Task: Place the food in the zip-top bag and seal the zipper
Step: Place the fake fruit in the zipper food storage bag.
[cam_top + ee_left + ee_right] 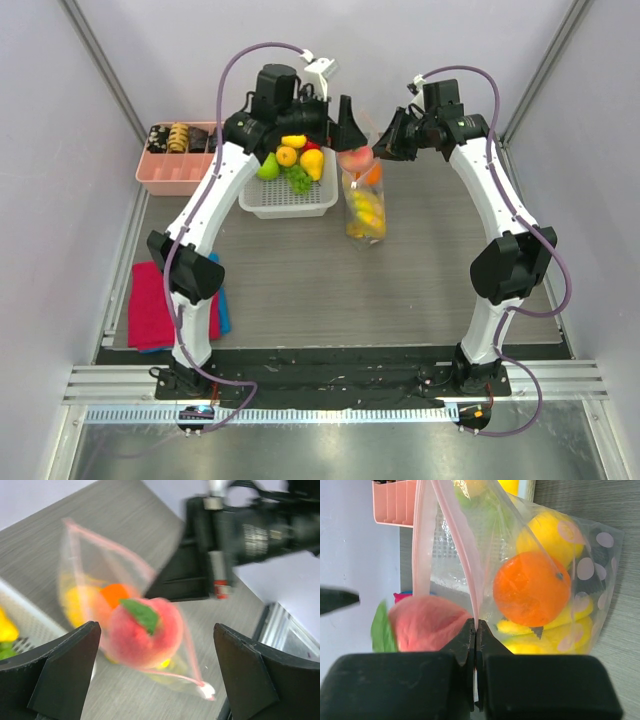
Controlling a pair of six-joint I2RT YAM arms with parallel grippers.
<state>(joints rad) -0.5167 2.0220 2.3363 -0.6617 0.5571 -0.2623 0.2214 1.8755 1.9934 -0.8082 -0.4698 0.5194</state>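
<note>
Left wrist view: motion blur smeared the pink toy peach with green leaf (142, 632) and the clear polka-dot plastic bag (82, 565); contact between them could not be determined. The bottom edge cut off the left gripper's black fingers (62, 672). Right wrist view: the top edge cropped the pink divided plastic tray (395, 502).

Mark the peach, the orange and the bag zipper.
peach (142, 635): left wrist view, middle of its pink body.
orange (532, 587): right wrist view, centre of its face.
zipper (422, 540): right wrist view, pink strip along the mouth edge.
</note>
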